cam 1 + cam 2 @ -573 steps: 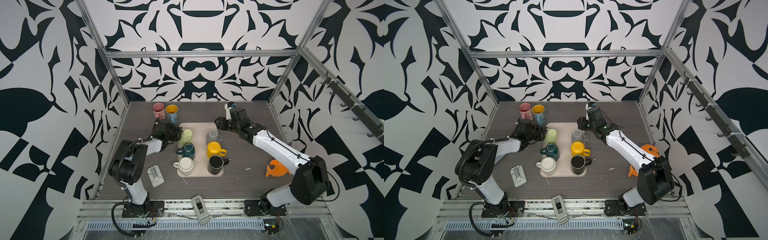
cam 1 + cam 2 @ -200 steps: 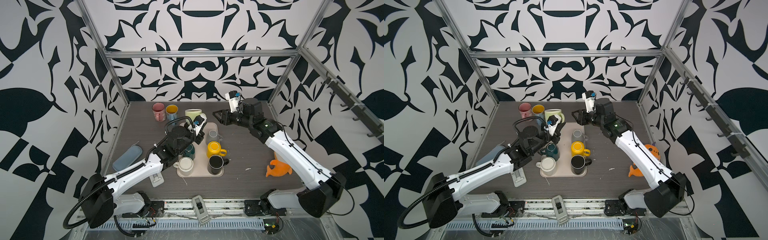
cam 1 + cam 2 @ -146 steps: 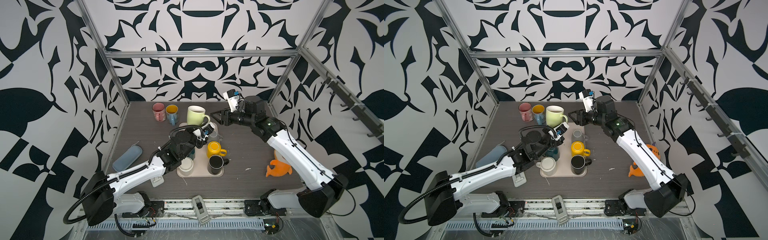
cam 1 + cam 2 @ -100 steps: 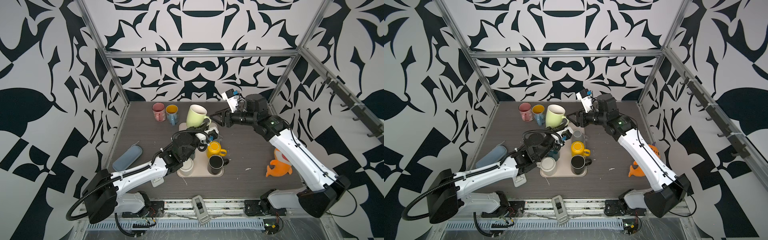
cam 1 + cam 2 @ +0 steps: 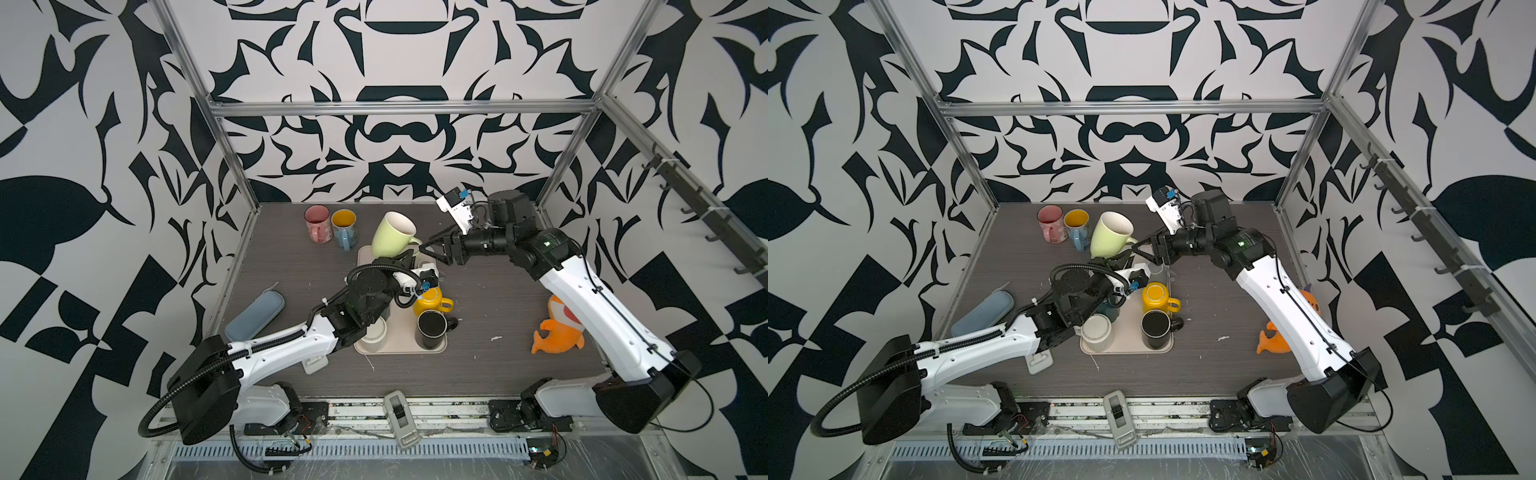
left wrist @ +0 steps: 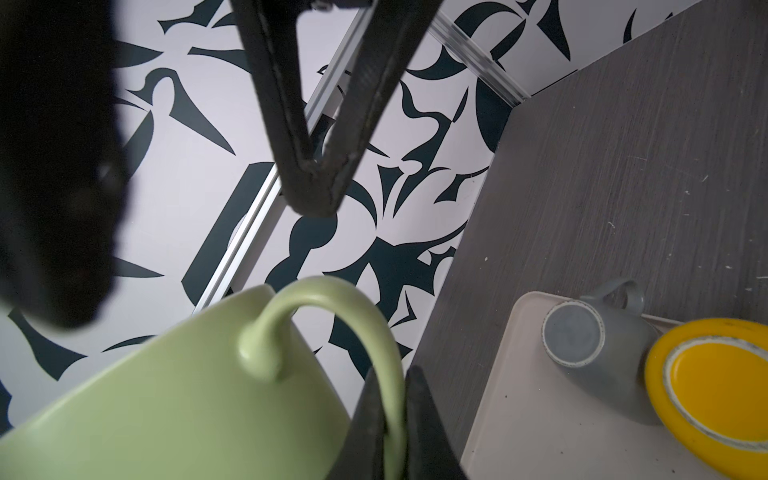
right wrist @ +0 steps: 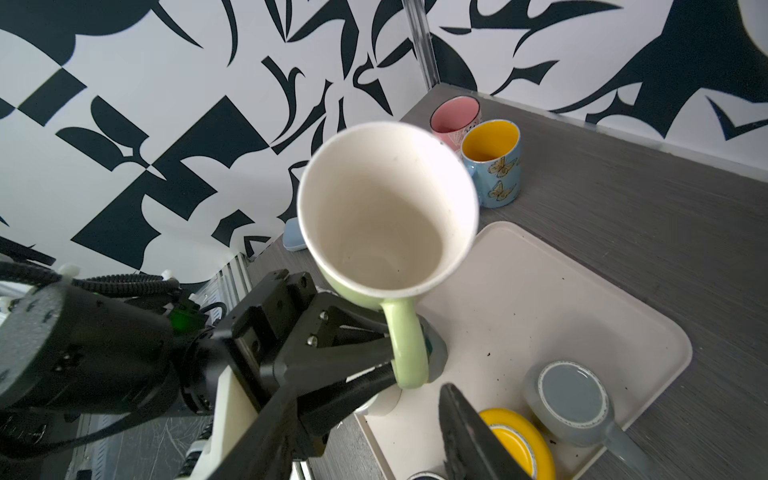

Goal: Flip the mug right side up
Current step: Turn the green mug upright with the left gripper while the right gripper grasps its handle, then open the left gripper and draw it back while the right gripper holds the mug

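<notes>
The mug is light green with a white inside. It hangs in the air over the back of the beige tray, mouth up and tilted. My left gripper is shut on its handle from below, which the right wrist view confirms. In that view I look down into the mug. My right gripper is open just right of the mug, with its fingertips at the lower end of the handle. I cannot tell whether they touch it.
On the tray stand an upside-down grey mug, a yellow mug, a black mug and a white mug. A pink mug and a blue mug stand behind. An orange fish toy lies right, a blue-grey case left.
My left gripper has lifted the green mug off the tray and turned it mouth up. My right gripper has moved left to the handle and opened wider.
</notes>
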Action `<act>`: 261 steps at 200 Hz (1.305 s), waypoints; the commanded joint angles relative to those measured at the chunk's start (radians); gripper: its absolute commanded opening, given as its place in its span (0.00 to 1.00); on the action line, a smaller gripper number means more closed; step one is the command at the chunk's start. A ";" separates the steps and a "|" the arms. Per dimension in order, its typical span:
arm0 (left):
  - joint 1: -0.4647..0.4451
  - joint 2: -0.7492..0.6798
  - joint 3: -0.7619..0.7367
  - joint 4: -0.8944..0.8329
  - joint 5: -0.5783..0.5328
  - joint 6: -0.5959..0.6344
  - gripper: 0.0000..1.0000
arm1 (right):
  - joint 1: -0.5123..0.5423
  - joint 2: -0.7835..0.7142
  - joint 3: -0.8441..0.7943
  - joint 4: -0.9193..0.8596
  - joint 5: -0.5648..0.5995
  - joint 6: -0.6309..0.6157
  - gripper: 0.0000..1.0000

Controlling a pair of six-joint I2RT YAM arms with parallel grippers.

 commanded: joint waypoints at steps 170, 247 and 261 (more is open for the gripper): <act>-0.045 -0.035 0.012 0.141 -0.005 0.036 0.14 | 0.004 0.043 -0.006 0.075 0.042 0.052 0.00; -0.035 0.013 0.030 0.116 -0.232 -0.015 0.61 | 0.004 -0.062 -0.070 0.205 0.303 0.122 0.00; -0.028 0.019 0.034 0.125 -0.285 -0.047 0.64 | 0.004 -0.071 -0.076 0.229 0.365 0.134 0.00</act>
